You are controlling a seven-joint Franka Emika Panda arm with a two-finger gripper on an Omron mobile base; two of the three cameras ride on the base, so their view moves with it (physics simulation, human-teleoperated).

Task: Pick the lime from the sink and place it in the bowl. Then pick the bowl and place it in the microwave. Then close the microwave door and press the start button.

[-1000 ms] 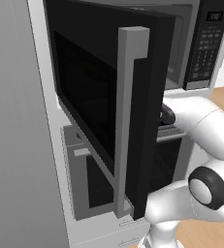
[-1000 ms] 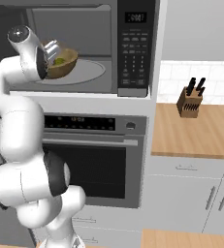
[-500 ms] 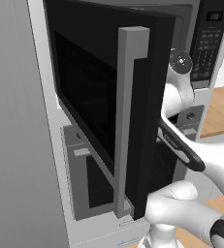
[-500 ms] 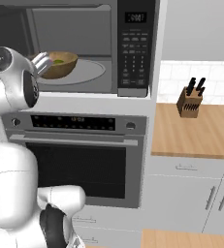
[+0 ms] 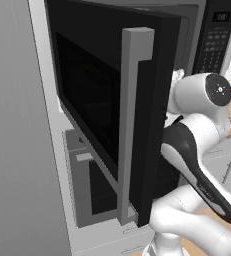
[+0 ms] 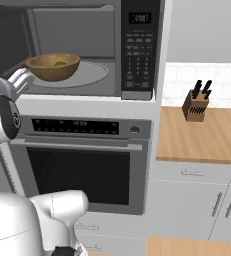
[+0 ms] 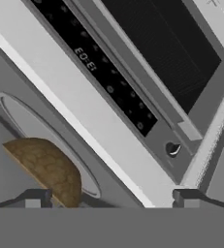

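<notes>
The brown wooden bowl (image 6: 51, 67) stands on the glass turntable (image 6: 87, 76) inside the open microwave (image 6: 140, 50), with the green lime (image 6: 60, 63) lying in it. The microwave door (image 5: 94, 100) hangs wide open, its silver bar handle (image 5: 134, 125) facing the left base view. My gripper (image 7: 111, 197) is open and holds nothing. It hovers just outside the cavity's lower front edge, and the bowl (image 7: 48, 168) lies beyond its left fingertip (image 7: 36, 196). The sink is out of view.
Below the microwave sits the oven with its control panel (image 6: 77, 126), knob (image 7: 173, 149) and dark window (image 6: 87, 175). A knife block (image 6: 196, 102) stands on the wooden counter (image 6: 202, 137) to the right. My own arm (image 5: 197, 150) crowds the space beside the open door.
One second ago the gripper was at the bowl's rim inside the cavity. It has let go, and the hand has pulled back out and down; the bowl stays on the turntable.
</notes>
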